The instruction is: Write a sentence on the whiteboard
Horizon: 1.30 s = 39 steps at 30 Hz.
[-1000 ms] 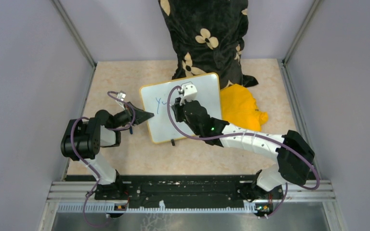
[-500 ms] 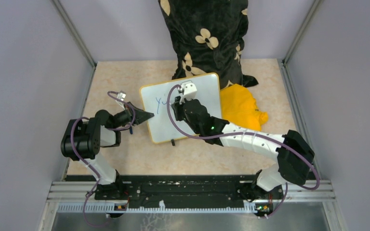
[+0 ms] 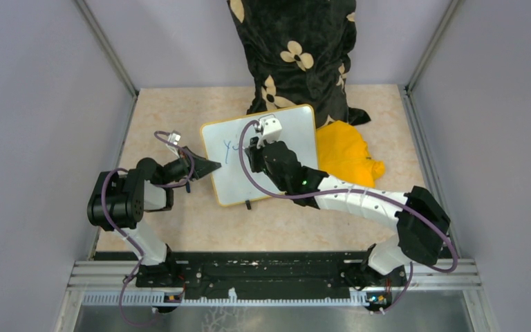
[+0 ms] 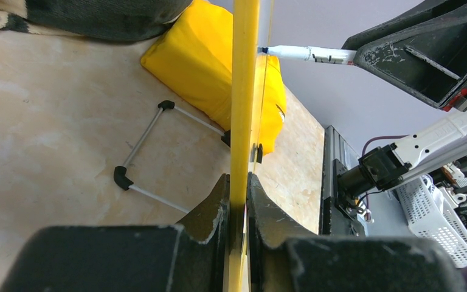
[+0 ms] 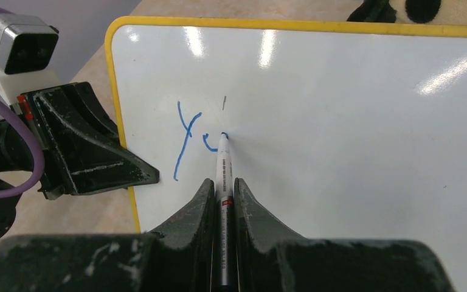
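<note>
By the left gripper (image 4: pixel 238 182), its fingers clamped on the left edge, the whiteboard (image 3: pixel 229 181) is steadied at the middle of the table (image 3: pixel 180 225), presumably against writing pressure. Of the sentence (image 5: pixel 190 139), only a "y" and part of a second letter are written. The marker (image 5: pixel 224 167) is gripped tightly by the right gripper (image 5: pixel 222 184), tip pressed to the surface.

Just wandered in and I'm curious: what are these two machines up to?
The jaws of the left arm clamp the yellow edge of the whiteboard, steadying it. The jaws of the right arm grip a marker with its tip on the board. So far only a blue "y" and part of a second letter are written.
</note>
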Motion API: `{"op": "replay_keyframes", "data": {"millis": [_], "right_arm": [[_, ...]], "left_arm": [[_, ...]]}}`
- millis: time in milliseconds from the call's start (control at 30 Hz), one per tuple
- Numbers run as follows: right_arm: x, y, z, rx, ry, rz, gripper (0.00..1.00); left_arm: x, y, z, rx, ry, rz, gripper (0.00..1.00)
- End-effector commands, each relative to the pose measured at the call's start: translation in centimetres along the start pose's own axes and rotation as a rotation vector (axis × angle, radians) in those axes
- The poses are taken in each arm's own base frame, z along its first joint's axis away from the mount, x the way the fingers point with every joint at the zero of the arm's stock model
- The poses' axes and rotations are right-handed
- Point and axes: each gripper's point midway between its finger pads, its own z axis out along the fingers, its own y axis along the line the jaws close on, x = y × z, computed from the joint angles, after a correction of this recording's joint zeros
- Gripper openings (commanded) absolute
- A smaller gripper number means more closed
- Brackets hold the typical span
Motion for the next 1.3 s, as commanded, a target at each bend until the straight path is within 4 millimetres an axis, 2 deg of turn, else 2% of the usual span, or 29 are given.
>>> {"op": "replay_keyframes", "data": {"millis": [0, 500, 900, 1267], "right_arm": [[-2.7, 0.9, 0.9, -0.030, -0.064, 0.028, 0.00], [-1.4, 1.5, 1.1, -0.066, -0.029, 0.036, 0.00], [-4.8, -0.1, -2.3, -0.042, -0.118, 0.060, 0.00], [-3.8, -0.5, -1.6, -0.018, -0.097, 0.040, 0.00]], "left_arm": [[-1.2, -1.3, 0.4, 0.050, -0.040, 0.169, 0.00], [-1.3, -1.4, 0.4, 0.053, -0.040, 0.173, 0.00], [-1.3, -1.4, 0.4, 0.053, -0.039, 0.174, 0.00], [-1.2, -1.5, 0.4, 0.053, -0.038, 0.175, 0.00]]}}
